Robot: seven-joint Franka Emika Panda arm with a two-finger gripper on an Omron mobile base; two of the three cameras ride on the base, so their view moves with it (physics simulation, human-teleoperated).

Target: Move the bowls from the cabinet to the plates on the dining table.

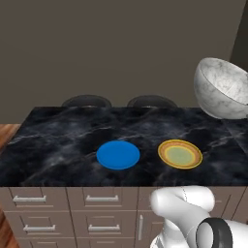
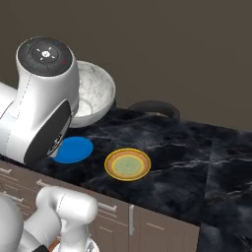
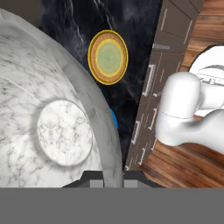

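The deep grey-white marbled bowl (image 1: 223, 89) hangs tilted in the air above the right end of the dining table (image 1: 58, 140). My gripper (image 3: 113, 183) is shut on its rim, and the bowl (image 3: 57, 127) takes up the left of the hand view. On the black marble top lie the blue plate (image 1: 118, 155) and, to its right, the yellow-orange plate (image 1: 180, 154). From the right base the bowl (image 2: 93, 93) sits behind my arm, above the blue plate (image 2: 74, 149) and left of the yellow-orange plate (image 2: 127, 164). The hand view shows the yellow-orange plate (image 3: 108, 57) beyond the bowl. The cabinet is in view.
Two dark chair backs (image 1: 87, 101) (image 1: 151, 101) stand behind the table's far edge. Brown drawer fronts with silver handles (image 1: 101, 198) run along its near side. Wooden floor (image 3: 183, 162) lies below. Bare marble (image 2: 197, 162) stretches to the right of the plates.
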